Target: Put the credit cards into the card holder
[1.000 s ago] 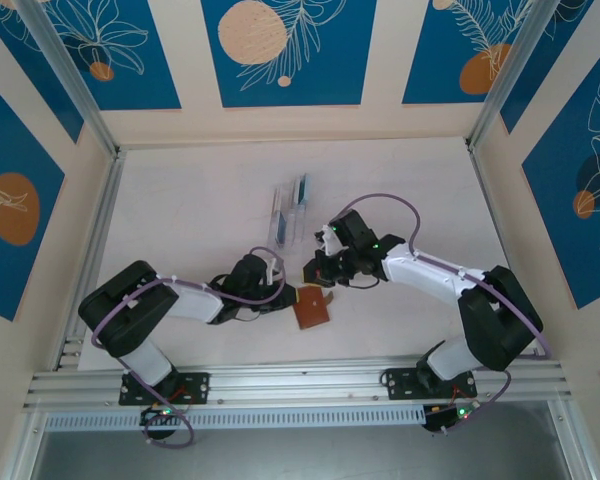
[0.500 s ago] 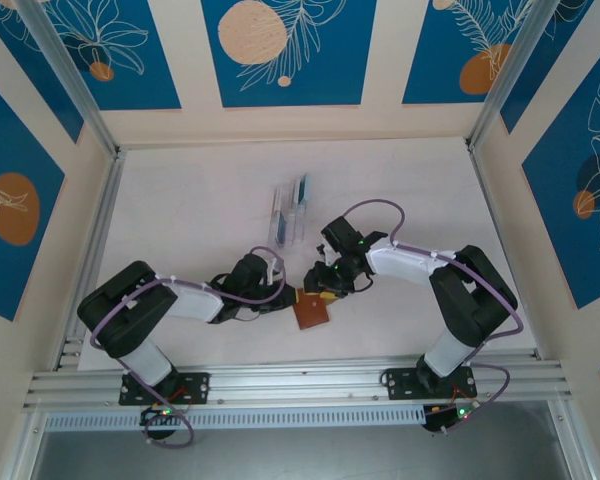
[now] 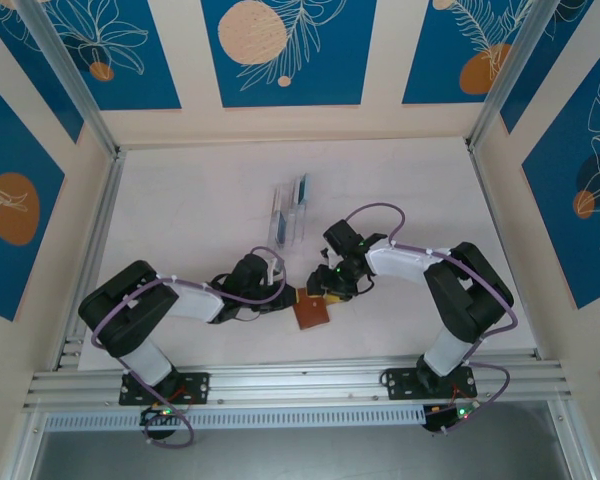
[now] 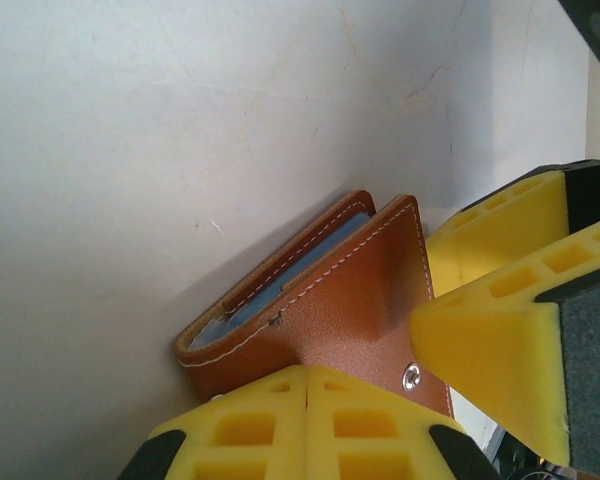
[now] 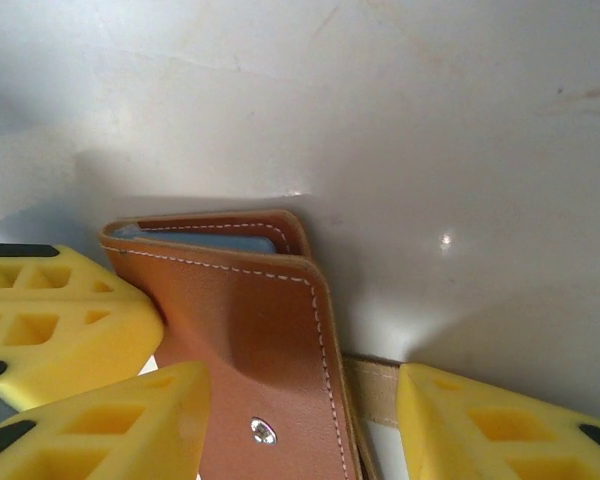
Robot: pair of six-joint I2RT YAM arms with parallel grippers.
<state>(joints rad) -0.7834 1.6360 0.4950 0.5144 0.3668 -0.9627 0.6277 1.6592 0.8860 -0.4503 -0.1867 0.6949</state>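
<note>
The brown leather card holder lies folded on the table near the front. A pale blue layer shows between its covers; I cannot tell whether it is card or lining. My left gripper is shut, its yellow fingertips pressed together at the holder's near edge with nothing between them. My right gripper is open and straddles the holder: one finger lies beside the snap stud, the other beyond the tan tab. Credit cards stand in the clear rack.
The clear slotted rack stands just behind the two grippers, mid-table. Aluminium rails border the table at the left and front. Both arms crowd the small area around the holder.
My right gripper has opened and moved down onto the card holder. The left gripper has stayed shut in place.
</note>
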